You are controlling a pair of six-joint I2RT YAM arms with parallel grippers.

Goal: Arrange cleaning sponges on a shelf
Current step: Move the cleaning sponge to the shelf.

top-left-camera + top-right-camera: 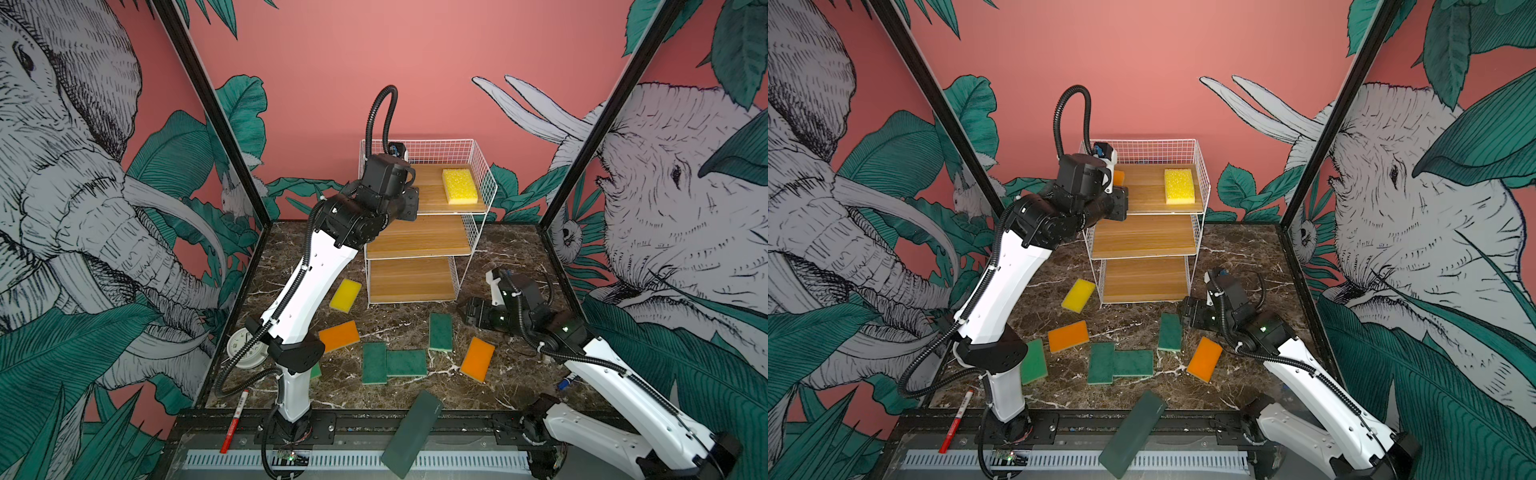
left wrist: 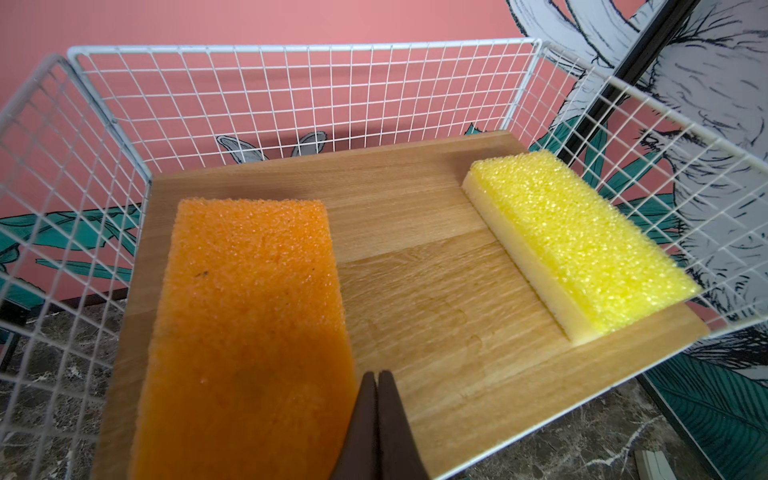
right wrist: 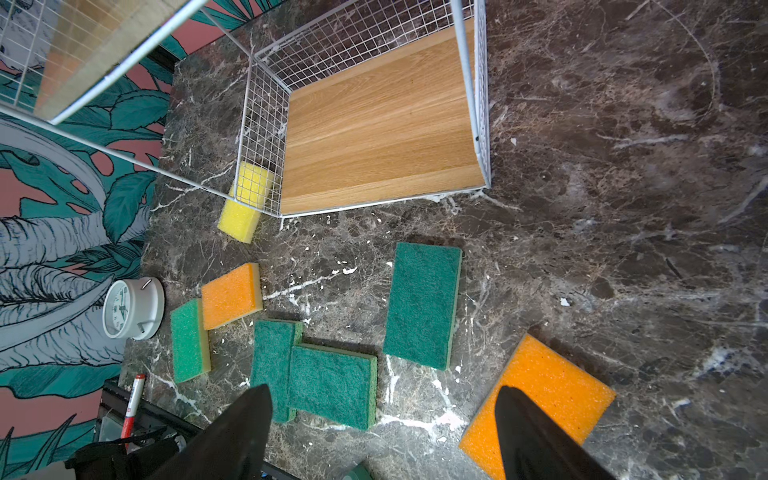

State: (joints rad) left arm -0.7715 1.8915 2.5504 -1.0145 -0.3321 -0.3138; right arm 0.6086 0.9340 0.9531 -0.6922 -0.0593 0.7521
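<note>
The left gripper hangs over the shelf's top board, fingers pressed together with nothing between them. An orange sponge lies flat on that board just beside the fingers, filling the lower left of the left wrist view; whether they touch it is unclear. A yellow sponge lies at the board's right edge. The right gripper hovers low over the table, jaws wide, holding nothing. Below it lie green sponges and another orange one.
</note>
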